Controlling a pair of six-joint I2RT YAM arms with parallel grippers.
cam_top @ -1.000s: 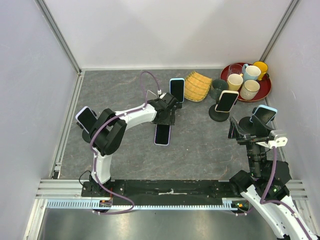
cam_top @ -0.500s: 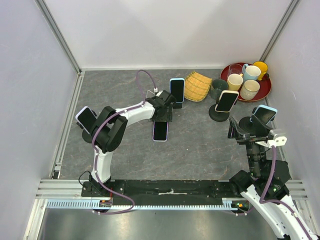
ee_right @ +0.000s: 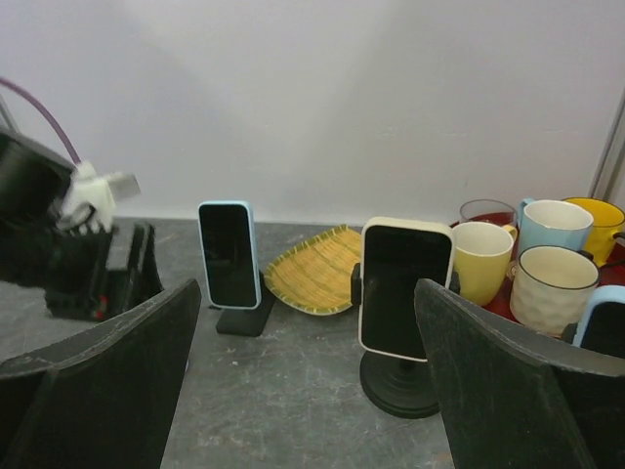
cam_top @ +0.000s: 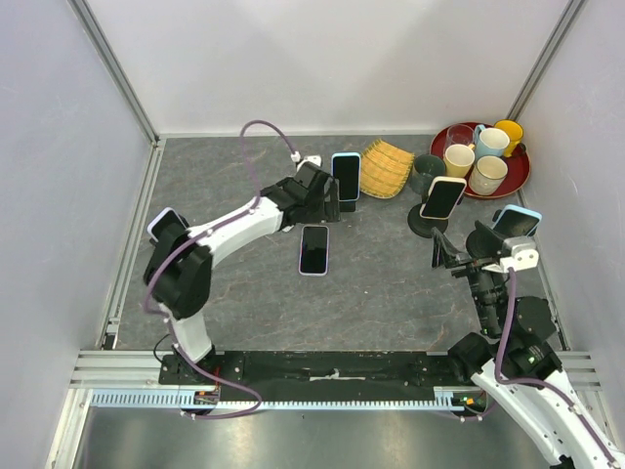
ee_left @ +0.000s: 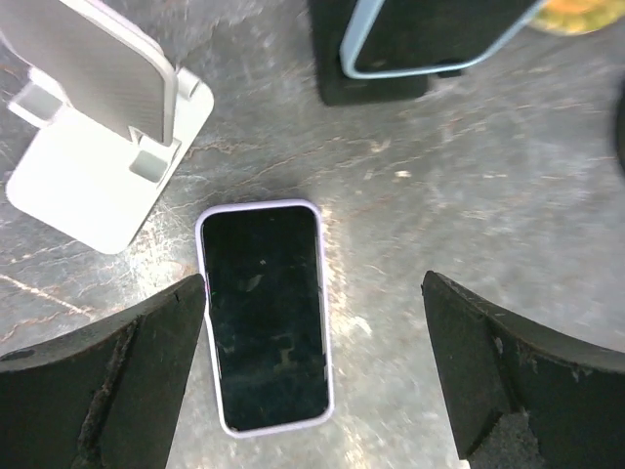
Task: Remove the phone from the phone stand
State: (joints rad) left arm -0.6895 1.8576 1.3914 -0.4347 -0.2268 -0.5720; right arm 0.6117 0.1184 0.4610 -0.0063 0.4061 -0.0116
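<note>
A phone in a lilac case [cam_top: 313, 249] [ee_left: 264, 313] lies flat on the grey table, screen up. My left gripper [cam_top: 322, 200] [ee_left: 312, 381] hovers above it, open, and neither finger touches it. Just left of the phone in the left wrist view stands a white phone stand [ee_left: 93, 186], whose grey rest plate holds no phone. The arm hides this stand in the top view. My right gripper [cam_top: 444, 254] [ee_right: 308, 391] is open and empty near the right side. It faces a cream phone [ee_right: 402, 288] on a round black stand [ee_right: 400, 386].
A blue-cased phone [cam_top: 345, 176] [ee_right: 229, 254] stands on a black stand behind the left gripper. A yellow woven plate [cam_top: 387, 168], a dark cup [cam_top: 427, 172] and a red tray of mugs [cam_top: 518, 174] sit at the back right. More phones stand at the left wall [cam_top: 166, 227] and right [cam_top: 516, 221].
The left gripper opened, let go of the lilac phone on the table, and drew back toward the far side. The right arm shifted slightly left.
</note>
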